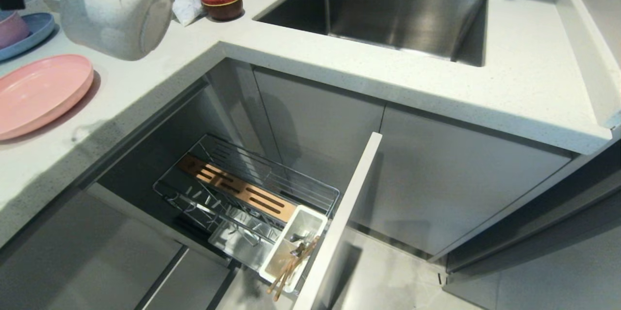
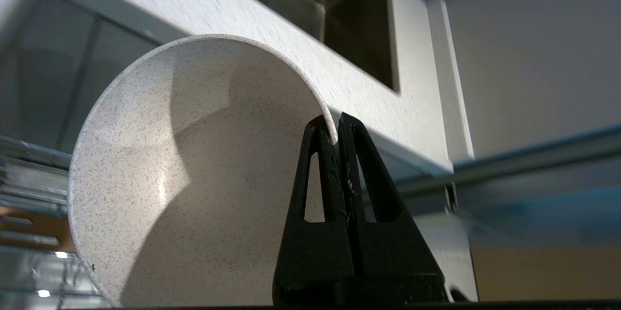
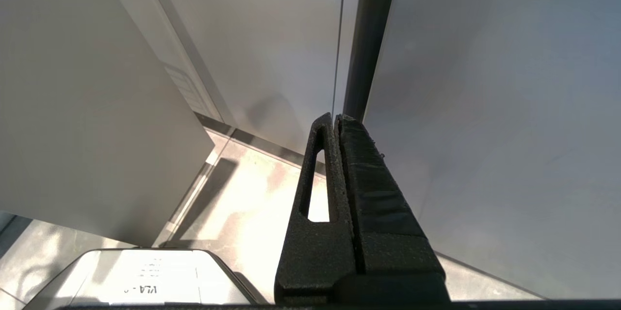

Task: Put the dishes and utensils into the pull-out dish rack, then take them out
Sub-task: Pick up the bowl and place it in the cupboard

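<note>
Pinching the white bowl (image 2: pixel 194 174) by its rim, the left gripper (image 2: pixel 335 131) is hanging far left above the table (image 1: pixel 339 65). The right gripper (image 3: pixel 337 123) is sitting idle, jaws clenched on nothing.

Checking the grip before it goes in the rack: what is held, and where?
The left gripper pinches the speckled cream-white round bowl by its rim; the right gripper holds nothing.

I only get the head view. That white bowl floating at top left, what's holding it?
Observer: The left gripper, shut on the bowl's rim, one finger inside and one outside.
Operator: Is anything in the bowl?
Observer: No, the left wrist view shows its inside bare.
Operator: And the other arm?
Observer: The right gripper is shut and holds nothing, down by grey cabinet panels.
</note>
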### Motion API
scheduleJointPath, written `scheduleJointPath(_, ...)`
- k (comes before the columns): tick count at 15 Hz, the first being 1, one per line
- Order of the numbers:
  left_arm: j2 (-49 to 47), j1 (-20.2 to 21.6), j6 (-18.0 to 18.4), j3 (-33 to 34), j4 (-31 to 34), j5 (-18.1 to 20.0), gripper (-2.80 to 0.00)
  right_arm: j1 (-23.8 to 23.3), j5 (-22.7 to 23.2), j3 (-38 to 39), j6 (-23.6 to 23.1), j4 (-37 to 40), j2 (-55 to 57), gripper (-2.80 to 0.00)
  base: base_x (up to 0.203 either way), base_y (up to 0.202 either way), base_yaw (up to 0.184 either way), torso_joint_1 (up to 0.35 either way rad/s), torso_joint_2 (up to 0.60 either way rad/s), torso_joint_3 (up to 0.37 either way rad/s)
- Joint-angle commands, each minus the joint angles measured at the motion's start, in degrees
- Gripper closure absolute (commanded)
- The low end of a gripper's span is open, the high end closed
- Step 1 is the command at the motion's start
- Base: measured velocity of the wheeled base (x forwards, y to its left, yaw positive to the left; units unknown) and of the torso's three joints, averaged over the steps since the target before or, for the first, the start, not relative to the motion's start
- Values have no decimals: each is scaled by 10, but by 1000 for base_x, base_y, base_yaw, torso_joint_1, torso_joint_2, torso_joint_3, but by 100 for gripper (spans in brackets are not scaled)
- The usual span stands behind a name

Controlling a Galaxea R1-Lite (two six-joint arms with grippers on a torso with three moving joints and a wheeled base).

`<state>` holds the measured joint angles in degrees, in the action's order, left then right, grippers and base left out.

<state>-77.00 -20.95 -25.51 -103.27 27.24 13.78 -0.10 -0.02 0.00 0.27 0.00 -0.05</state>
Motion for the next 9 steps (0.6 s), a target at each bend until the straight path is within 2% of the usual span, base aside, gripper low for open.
scheduleJointPath(1,33,-35,0,29,10,1,0,0,0,1,0,0,-2,0,0,0,0,0,0,0)
scheduleJointPath(7,64,-54,9,233,10,13,0,0,-1,1,0,0,-2,0,0,0,0,0,0,0)
scheduleJointPath(9,64,-58,11,272,10,42,0,0,0,1,0,0,-2,0,0,0,0,0,0,0)
